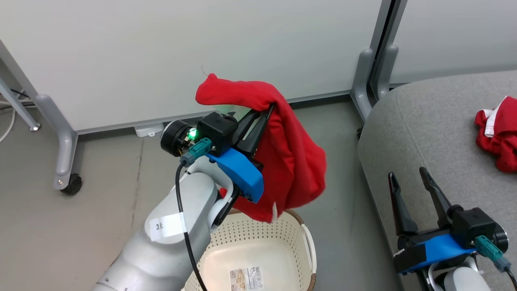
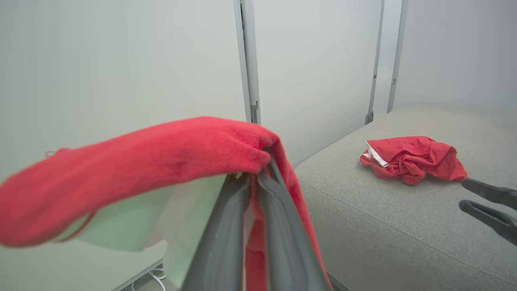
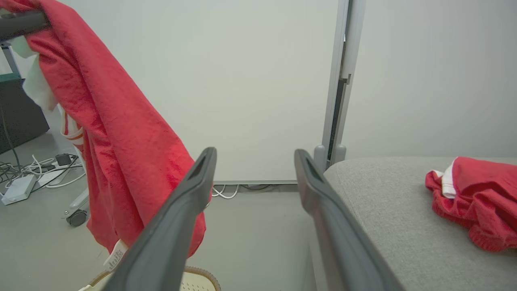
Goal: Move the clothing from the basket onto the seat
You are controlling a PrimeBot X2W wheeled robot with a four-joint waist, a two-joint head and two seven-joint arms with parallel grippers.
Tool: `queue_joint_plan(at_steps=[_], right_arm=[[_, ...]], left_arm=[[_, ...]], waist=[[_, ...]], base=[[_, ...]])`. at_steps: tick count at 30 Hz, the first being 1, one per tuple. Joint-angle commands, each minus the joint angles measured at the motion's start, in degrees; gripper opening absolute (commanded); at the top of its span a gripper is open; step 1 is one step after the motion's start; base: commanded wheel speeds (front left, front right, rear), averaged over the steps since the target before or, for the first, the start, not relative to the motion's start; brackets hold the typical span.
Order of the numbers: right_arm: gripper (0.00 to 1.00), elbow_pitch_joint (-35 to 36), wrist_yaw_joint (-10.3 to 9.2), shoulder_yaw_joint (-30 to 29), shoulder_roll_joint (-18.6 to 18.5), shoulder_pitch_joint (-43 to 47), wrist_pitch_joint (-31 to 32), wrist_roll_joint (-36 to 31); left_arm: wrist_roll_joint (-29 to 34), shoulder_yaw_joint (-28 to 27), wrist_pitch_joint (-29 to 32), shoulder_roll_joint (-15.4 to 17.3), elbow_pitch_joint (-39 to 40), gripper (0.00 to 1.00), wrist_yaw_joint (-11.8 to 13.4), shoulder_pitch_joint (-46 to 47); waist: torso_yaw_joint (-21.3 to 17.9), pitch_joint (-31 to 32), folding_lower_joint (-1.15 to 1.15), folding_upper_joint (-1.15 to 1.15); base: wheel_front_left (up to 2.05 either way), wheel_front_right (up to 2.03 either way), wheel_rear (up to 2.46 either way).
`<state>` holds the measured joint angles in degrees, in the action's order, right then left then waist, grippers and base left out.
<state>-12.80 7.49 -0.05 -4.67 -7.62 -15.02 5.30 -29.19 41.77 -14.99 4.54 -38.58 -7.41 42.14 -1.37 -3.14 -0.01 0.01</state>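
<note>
Left gripper [image 1: 266,110] pinches a fold of the red garment [image 1: 295,161], held above the basket [image 1: 310,242]; soft, light cloth droops freely, so any bunched fold should serve. Right gripper [image 1: 406,173] hangs spread beside the seat [image 1: 428,121], where a second garment [image 1: 499,133] lies.

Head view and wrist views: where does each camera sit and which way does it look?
Head view: on the head, looking down at the basket, the left gripper holding a red garment, the right gripper by the grey seat.
Left wrist view: on that wrist, looking along shut fingers toward white wall panels.
Right wrist view: on that wrist, looking between open fingers at the panels.
Shared: both wrist views show a second red garment on the seat.
</note>
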Motion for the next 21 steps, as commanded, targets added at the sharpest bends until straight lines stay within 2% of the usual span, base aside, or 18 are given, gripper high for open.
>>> queue_joint_plan(at_steps=[1, 12, 21], right_arm=[[1.0, -0.15, 0.01, -0.08, 0.21, 1.28, -0.24, -0.27], [1.0, 0.18, 0.01, -0.52, 0.73, 3.01, -0.23, -0.33], [1.0, 0.89, 0.01, 2.33, 0.45, 0.17, -0.23, -0.72]], left_arm=[[0.24, 0.47, -0.28, -0.14, 0.42, 0.0, -0.09, 0.67], [-0.55, 2.64, -0.29, -0.89, 2.38, 0.0, -0.08, 2.0], [-0.57, 3.41, -0.29, -1.05, 2.76, 0.0, -0.08, 2.67]], waist=[[0.34, 1.12, 0.01, -0.01], [0.75, 2.99, 0.01, -0.01], [1.19, 2.41, 0.01, -0.01]], base=[[0.0, 0.0, 0.0], [0.0, 0.0, 0.0], [0.0, 0.0, 0.0]])
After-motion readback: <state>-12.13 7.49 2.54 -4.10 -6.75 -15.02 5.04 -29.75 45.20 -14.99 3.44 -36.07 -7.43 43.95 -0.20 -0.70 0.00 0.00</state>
